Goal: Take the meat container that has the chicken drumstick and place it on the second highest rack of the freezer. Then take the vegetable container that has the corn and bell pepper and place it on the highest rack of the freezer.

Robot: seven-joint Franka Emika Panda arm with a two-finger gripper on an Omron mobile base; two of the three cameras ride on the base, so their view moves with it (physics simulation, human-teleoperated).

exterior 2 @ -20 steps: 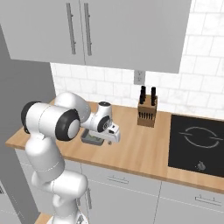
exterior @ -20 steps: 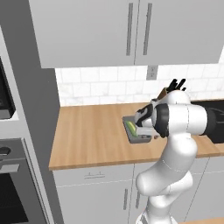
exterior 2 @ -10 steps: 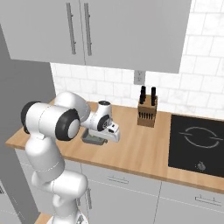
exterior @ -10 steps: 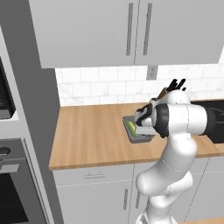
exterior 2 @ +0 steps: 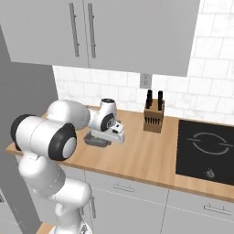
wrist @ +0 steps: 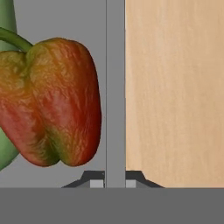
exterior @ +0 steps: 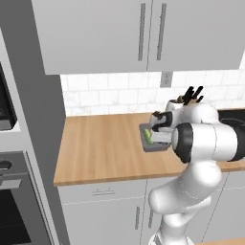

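Reaching out over the wooden worktop (exterior: pixel 100 153), your white arm (exterior: pixel 206 143) has its gripper (wrist: pixel 115 180) pinched on the thin grey rim of the vegetable container (exterior: pixel 154 141), one dark fingertip on each side of the wall as the hand view looks straight down along it. Inside that wall, to its left in the hand view, you see the bell pepper (wrist: pixel 52 103), red-orange with green patches, lying on the container's grey floor just beside the rim, with its green stem curving off toward the upper left. At the left edge behind it runs a pale green shape that reads as the corn (wrist: pixel 6 26), though so little of it shows that you cannot be sure. On the other side of the wall lies bare wood. From the left base view, the container is held just off the worktop toward the back, near the tiled wall (exterior: pixel 110 98), with a yellow-green strip visible inside and the hand covering its right end. From the right base view, the same dark tray (exterior 2: pixel 96 140) is held under the wrist, well apart from the knife block (exterior 2: pixel 153 119) that stands at the back, and from the black hob (exterior 2: pixel 208 151) farther to the right. White wall cabinets (exterior 2: pixel 98 34) with long bar handles hang above. A tall grey panel (exterior: pixel 31 95) rises at the left end of the worktop.
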